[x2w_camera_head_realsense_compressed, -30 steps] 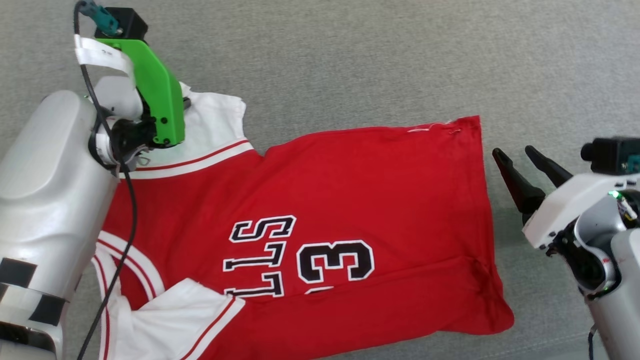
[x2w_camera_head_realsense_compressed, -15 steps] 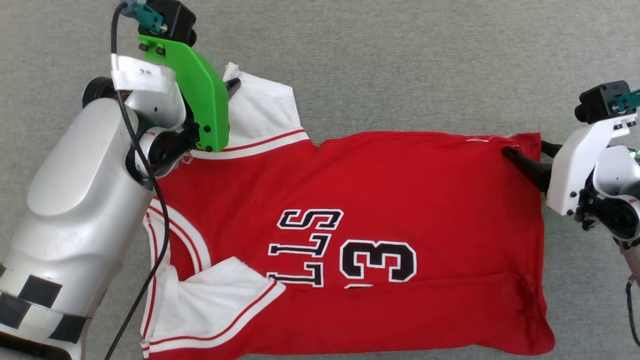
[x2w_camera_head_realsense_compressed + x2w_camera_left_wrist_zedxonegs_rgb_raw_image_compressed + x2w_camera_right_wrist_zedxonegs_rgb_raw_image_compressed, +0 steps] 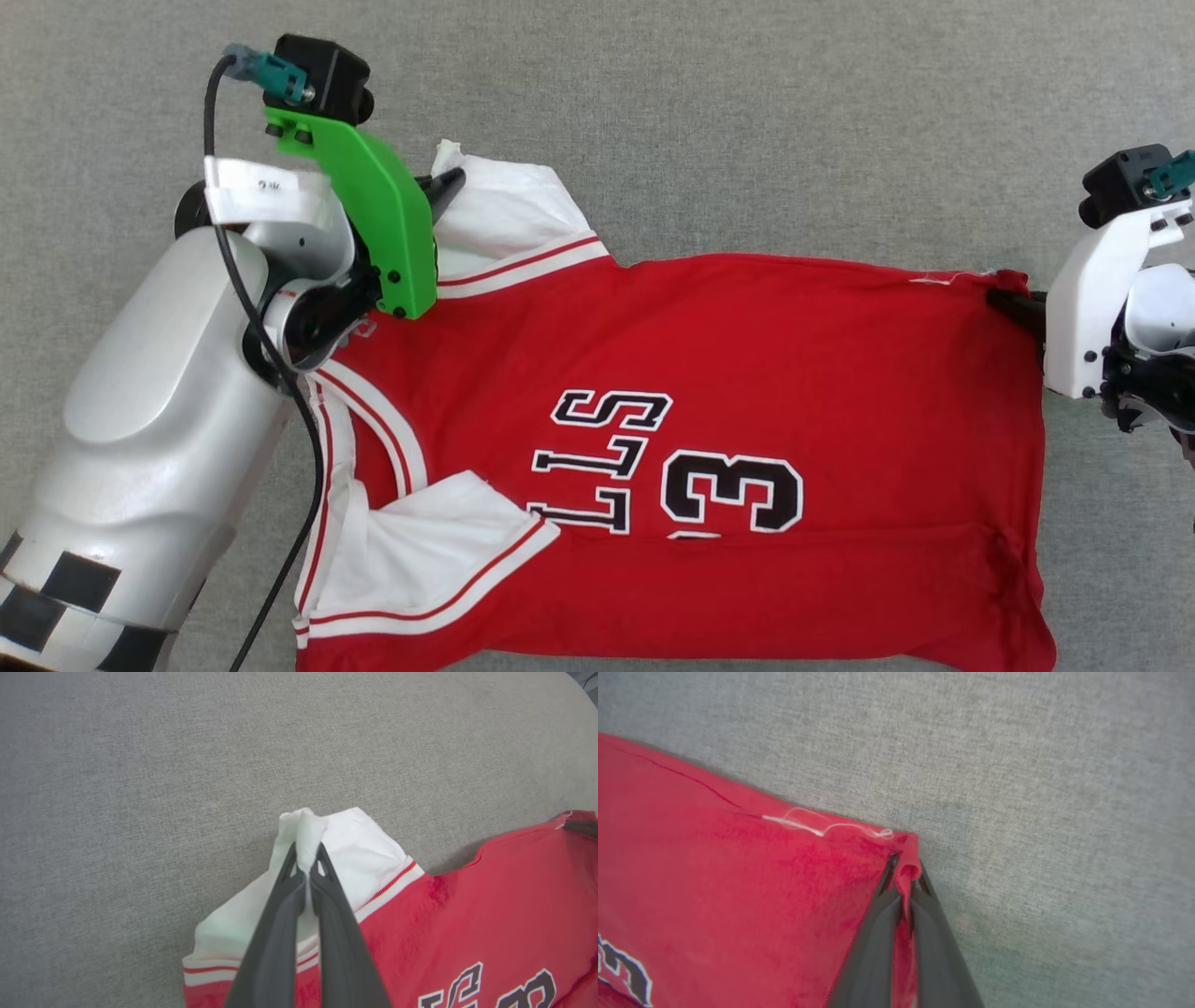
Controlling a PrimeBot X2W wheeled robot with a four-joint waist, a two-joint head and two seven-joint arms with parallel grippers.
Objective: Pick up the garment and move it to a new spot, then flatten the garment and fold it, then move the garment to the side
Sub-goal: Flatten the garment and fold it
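Head view: we hold the small red jersey-style shirt with white short sleeves and black lettering by two corners. Left gripper pinched tight on a bunched tip of the far white sleeve, cloth poking past its tips. Right gripper clamped on the red hem corner, loose white thread just beside it. Shirt body spreads between the two grippers on the grey woven surface. We judge the paired grip is there to fold the far edge over onto the shirt body. Other sleeve lies folded onto the chest, well apart from both.
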